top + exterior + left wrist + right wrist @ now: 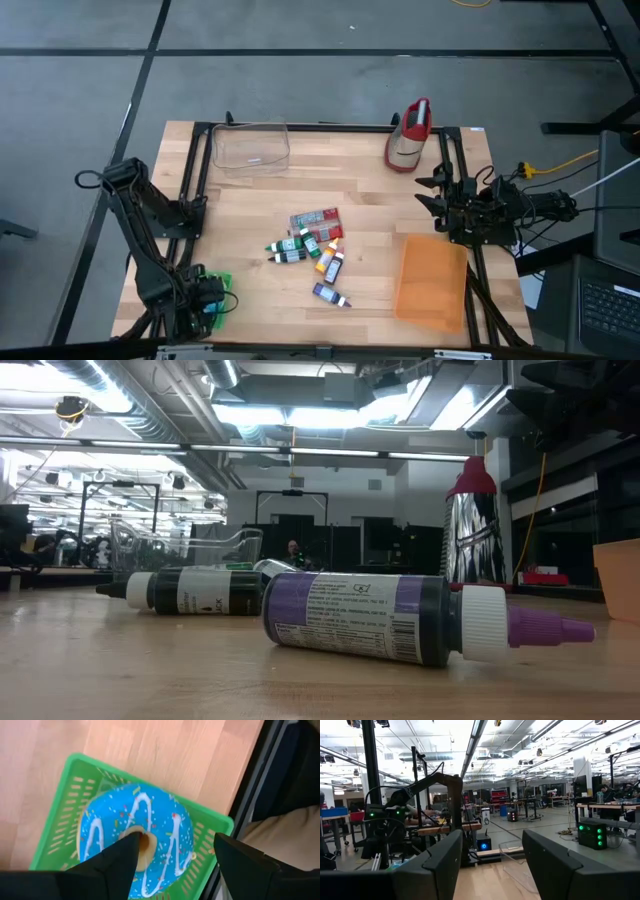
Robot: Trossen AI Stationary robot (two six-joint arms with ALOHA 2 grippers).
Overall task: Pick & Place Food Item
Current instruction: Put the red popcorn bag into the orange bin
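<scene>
A blue iced donut (150, 825) with white stripes and sprinkles lies flat in a green slatted basket (65, 820). The basket stands on the wooden table at its near left corner (222, 283). My left gripper (175, 840) hangs open over it, pointing down. One finger shows over the donut's hole and the other past the donut's rim. My right gripper (425, 195) waits open at the table's right edge, pointing toward the left, with nothing between its fingers (492, 840).
Several small colouring bottles (310, 250) lie in the table's middle, a purple one (400, 618) nearest the low camera. A clear tub (250, 148) stands at the far edge and a red and silver box grater at far right. An orange bin (432, 280) sits near right.
</scene>
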